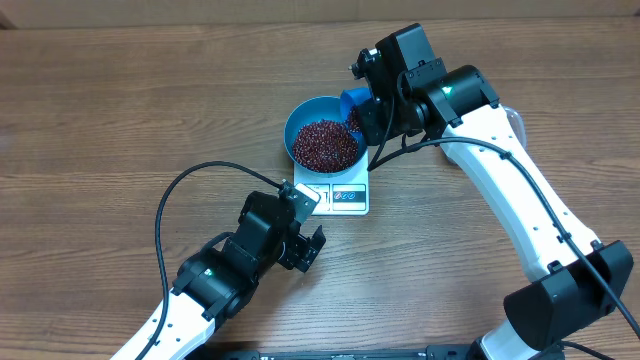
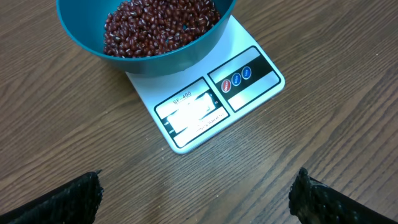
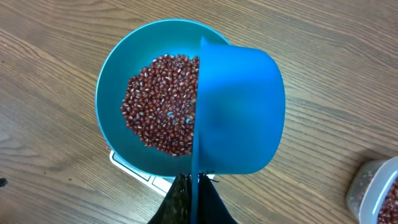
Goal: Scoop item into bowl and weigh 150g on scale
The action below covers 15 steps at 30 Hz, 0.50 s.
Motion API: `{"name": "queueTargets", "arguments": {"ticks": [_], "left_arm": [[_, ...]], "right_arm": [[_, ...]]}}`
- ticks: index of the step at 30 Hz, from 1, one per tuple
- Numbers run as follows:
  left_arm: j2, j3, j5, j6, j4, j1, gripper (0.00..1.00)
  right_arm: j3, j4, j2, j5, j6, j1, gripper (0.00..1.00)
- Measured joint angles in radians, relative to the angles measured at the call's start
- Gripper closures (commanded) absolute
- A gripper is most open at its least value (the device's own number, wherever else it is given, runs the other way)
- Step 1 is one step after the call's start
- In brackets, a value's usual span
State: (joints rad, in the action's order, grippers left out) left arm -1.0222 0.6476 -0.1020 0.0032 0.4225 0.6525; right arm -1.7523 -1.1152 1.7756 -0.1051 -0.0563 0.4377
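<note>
Sitting on the one white scale [image 1: 340, 197] is one blue bowl [image 1: 290, 132] holding a single heap of red-brown beans [image 1: 325, 146]. One blue scoop [image 3: 239, 112] hangs tipped on edge over the bowl's rim at the scale's back corner, hiding part of the heap in the right wrist view. The right gripper [image 3: 196, 186] is clamped tight on the scoop's handle. The left gripper [image 2: 196, 193] hovers before the scale's display edge, jaws wide with nothing between them. One clear tub [image 3: 376, 186], well apart from the scale, also holds beans. The scale's readout is too washed out to read.
</note>
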Motion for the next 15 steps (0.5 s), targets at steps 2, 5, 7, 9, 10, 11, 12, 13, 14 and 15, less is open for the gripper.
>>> {"name": "queueTargets", "arguments": {"ticks": [2, 5, 7, 9, 10, 11, 12, 13, 14, 15], "left_arm": [[0.000, 0.000, 0.000, 0.000, 0.000, 0.000, 0.01], [0.000, 0.000, 0.000, 0.000, 0.000, 0.000, 0.00], [0.000, 0.000, 0.000, 0.000, 0.000, 0.000, 0.01], [0.000, 0.000, 0.000, 0.000, 0.000, 0.000, 0.01], [0.000, 0.000, 0.000, 0.000, 0.000, 0.000, 0.00], [0.000, 0.000, 0.000, 0.000, 0.000, 0.000, 0.00], [0.000, 0.000, 0.000, 0.000, 0.000, 0.000, 0.00], [0.000, 0.000, 0.000, 0.000, 0.000, 0.000, 0.00], [0.000, 0.000, 0.000, 0.000, 0.000, 0.000, 0.00], [0.000, 0.000, 0.000, 0.000, 0.000, 0.000, 0.00]], "right_arm": [[0.000, 0.003, 0.000, 0.012, 0.001, 0.000, 0.96], [0.000, -0.005, 0.000, 0.019, 0.001, 0.001, 0.96], [0.000, -0.005, 0.000, 0.020, 0.001, 0.001, 0.96], [0.000, -0.005, 0.000, 0.021, 0.001, 0.001, 0.96], [0.000, -0.005, 0.000, 0.023, 0.001, 0.001, 0.96], [0.000, -0.005, 0.000, 0.025, 0.000, 0.001, 0.96], [0.000, -0.005, 0.000, 0.026, 0.001, 0.001, 0.96], [0.000, -0.005, 0.000, 0.027, 0.001, 0.001, 0.96], [0.000, -0.005, 0.000, 0.027, 0.001, 0.001, 0.96], [0.000, -0.005, 0.000, 0.027, 0.001, 0.001, 0.96]]}}
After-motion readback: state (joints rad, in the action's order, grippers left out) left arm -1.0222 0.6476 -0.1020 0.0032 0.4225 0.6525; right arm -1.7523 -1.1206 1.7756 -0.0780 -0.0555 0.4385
